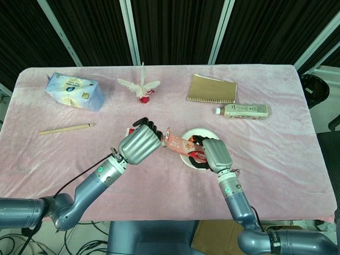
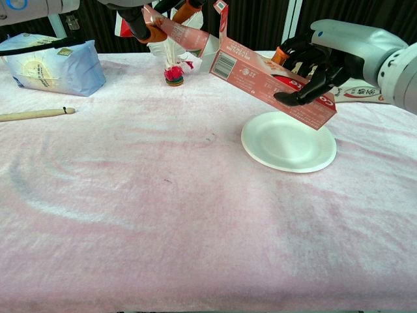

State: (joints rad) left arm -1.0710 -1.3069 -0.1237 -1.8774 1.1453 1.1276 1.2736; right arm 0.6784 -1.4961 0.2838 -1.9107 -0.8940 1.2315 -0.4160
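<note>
We've got the box (image 2: 270, 81) up over the plate (image 2: 288, 145), right hand (image 2: 313, 72) clamped round its lower end, left hand (image 2: 151, 23) holding the toothpaste tube at the opened end. Light, thin card, we reckon — crushes easily, so grip the edges, not the faces.

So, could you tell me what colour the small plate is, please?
Plain white; the plate shows best in the chest view.

Tissue pack (image 1: 74, 91), pencil (image 1: 66, 128), feathered shuttlecock (image 1: 142, 88), notebook (image 1: 212, 88), bottle (image 1: 242, 111) on pink cloth (image 1: 276, 159).
</note>
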